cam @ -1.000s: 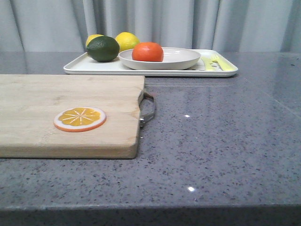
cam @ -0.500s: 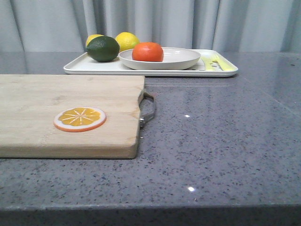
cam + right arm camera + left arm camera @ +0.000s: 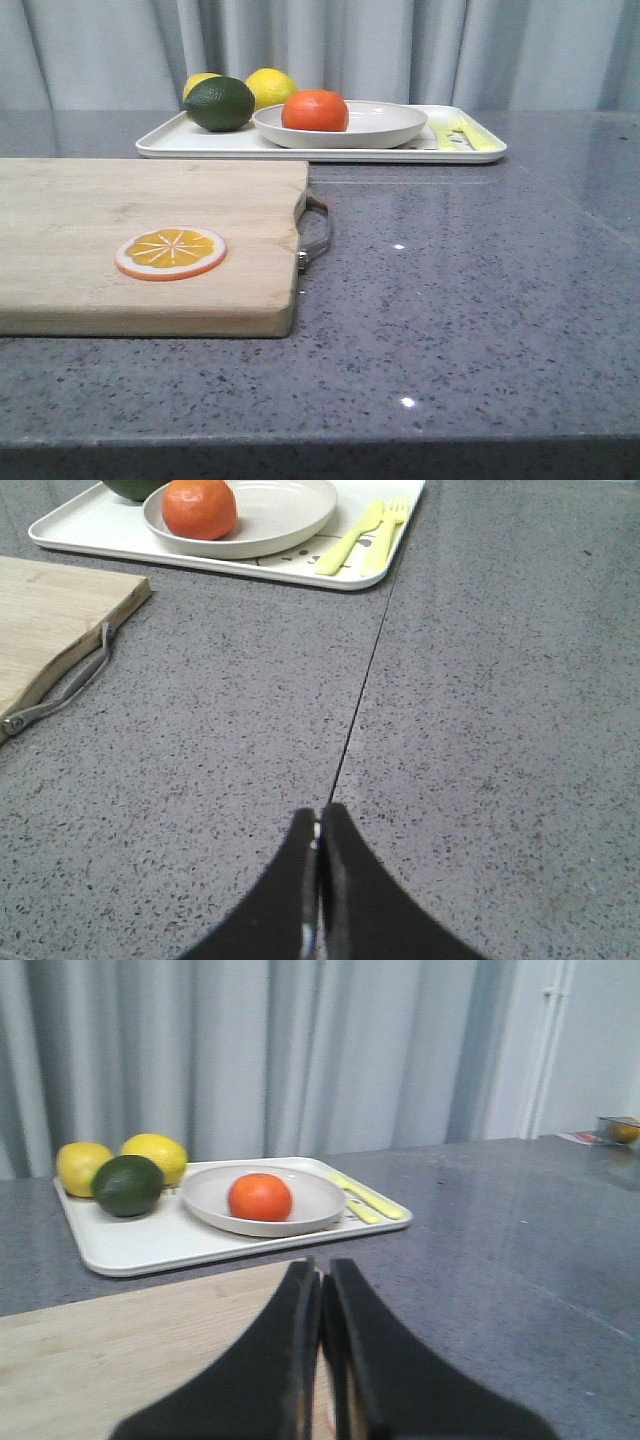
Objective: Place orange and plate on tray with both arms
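Note:
The orange [image 3: 315, 110] sits in the off-white plate [image 3: 385, 128], and the plate rests on the white tray [image 3: 190, 143] at the back of the table. All three also show in the left wrist view: the orange [image 3: 260, 1197], the plate [image 3: 320, 1200], the tray [image 3: 150, 1245]. In the right wrist view I see the orange [image 3: 200, 508], the plate [image 3: 285, 510] and the tray [image 3: 90, 525]. My left gripper [image 3: 322, 1278] is shut and empty over the cutting board. My right gripper [image 3: 320, 815] is shut and empty over bare countertop. Neither gripper shows in the front view.
A wooden cutting board [image 3: 80, 220] with a metal handle [image 3: 316, 232] lies front left, an orange slice disc [image 3: 170, 252] on it. Two lemons [image 3: 268, 85] and a dark green fruit [image 3: 218, 104] sit on the tray's left part. A yellow-green fork and spoon [image 3: 458, 132] lie at its right end.

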